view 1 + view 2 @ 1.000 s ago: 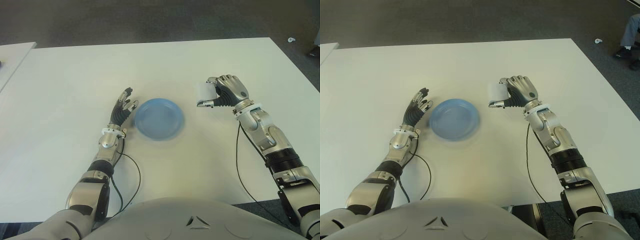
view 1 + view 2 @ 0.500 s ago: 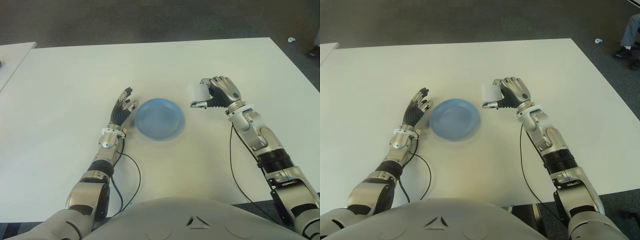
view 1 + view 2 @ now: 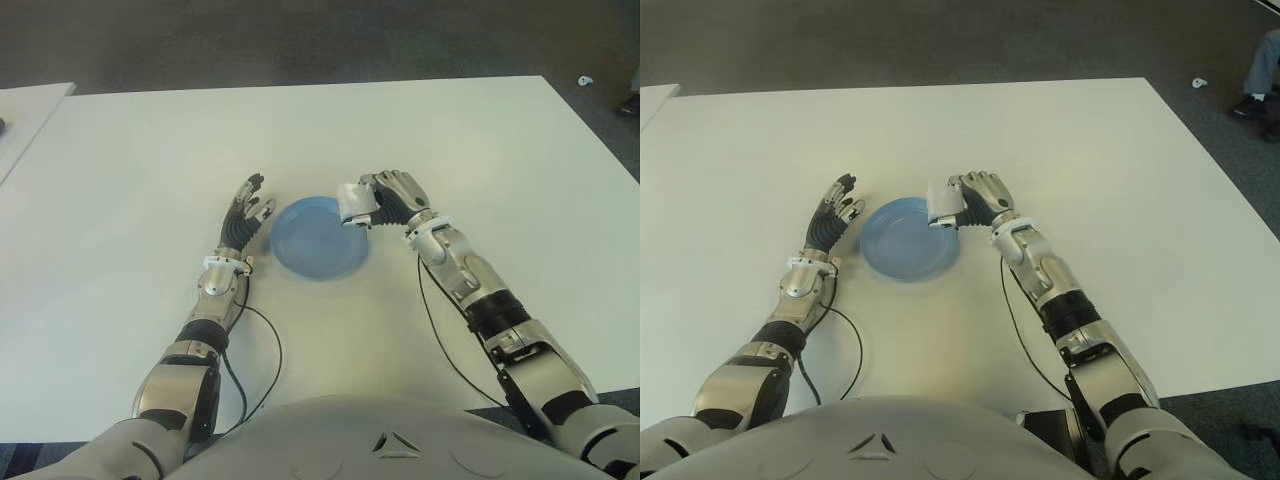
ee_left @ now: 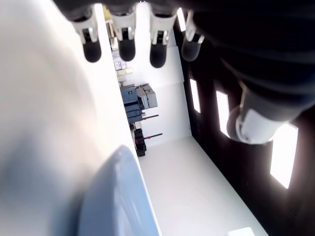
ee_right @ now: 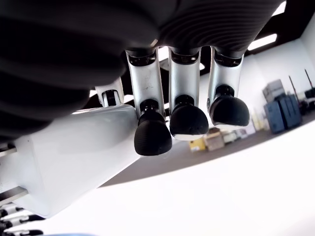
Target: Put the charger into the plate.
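Note:
A white block-shaped charger is held in my right hand, just over the right rim of the blue plate in the middle of the white table. In the right wrist view the charger sits at the left, pinched between thumb and index finger, with the other fingertips beside it. My left hand lies on the table just left of the plate, fingers straight and spread, holding nothing. The left wrist view shows those straight fingers and the plate's rim close by.
A second white table edge shows at the far left. Dark carpet runs beyond the table. A person's foot and leg appear at the far right on the floor. A black cable trails from my left forearm.
My right hand has carried the charger leftward from right of the plate to over its right rim. The left hand and the plate have not moved.

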`<state>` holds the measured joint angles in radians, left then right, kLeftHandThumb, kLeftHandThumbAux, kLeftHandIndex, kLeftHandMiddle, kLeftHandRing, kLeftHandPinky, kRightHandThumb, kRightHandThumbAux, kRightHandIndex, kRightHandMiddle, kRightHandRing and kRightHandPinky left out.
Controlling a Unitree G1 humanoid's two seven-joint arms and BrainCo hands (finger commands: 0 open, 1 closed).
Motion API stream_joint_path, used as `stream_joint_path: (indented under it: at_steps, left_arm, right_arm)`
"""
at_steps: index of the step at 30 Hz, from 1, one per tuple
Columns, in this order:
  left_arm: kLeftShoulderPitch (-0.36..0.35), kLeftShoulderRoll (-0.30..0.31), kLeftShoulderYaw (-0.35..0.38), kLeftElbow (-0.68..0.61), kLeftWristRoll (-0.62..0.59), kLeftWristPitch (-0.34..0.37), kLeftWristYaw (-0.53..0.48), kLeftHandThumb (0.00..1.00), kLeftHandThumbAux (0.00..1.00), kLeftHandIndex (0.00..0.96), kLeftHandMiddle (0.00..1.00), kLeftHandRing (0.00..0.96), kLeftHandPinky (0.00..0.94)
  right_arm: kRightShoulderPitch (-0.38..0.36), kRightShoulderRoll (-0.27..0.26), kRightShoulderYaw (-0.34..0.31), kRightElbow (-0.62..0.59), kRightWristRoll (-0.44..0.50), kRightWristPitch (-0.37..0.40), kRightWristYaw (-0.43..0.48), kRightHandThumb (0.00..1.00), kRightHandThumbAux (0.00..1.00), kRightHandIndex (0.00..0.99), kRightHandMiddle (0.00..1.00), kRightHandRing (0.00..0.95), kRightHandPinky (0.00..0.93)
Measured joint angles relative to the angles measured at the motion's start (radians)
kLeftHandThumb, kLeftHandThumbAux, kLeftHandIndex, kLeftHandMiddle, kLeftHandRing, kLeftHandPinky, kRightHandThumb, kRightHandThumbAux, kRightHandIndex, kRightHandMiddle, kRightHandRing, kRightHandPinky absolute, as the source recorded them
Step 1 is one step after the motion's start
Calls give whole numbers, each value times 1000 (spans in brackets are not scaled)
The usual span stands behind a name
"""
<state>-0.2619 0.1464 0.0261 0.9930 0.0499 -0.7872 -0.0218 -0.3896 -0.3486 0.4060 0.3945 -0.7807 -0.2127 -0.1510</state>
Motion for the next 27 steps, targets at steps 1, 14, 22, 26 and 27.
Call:
stream_joint_path:
  at_steps: [1,14,22,26,27]
  left_arm:
    - [0,0,0,0,0,0,0,0,556,73,107,64,37]
    - [1,-1,0,-4,0,-7,10,0,565,65,106,68,33]
    - [2,-2,-1,-7,6,-8,19,0,569,67,106,69,42]
    - [3,-2,-2,-8,9,-9,19,0,566,65,105,70,50]
    - [3,-2,-2,-9,10,-9,19,0,565,65,105,70,52]
  right_arm:
    - [-6,3,3,7,0,0,0,747,708,441,848,837,827]
    - [-75,66,16,77,14,2,-2,747,708,441,847,835,818]
    - [-92,87,29,123,20,-6,-7,746,708,441,855,843,832]
    - [-92,93,33,140,22,-8,-12,746,708,441,860,848,839]
    - [-93,94,33,144,23,-8,-13,746,708,441,860,849,839]
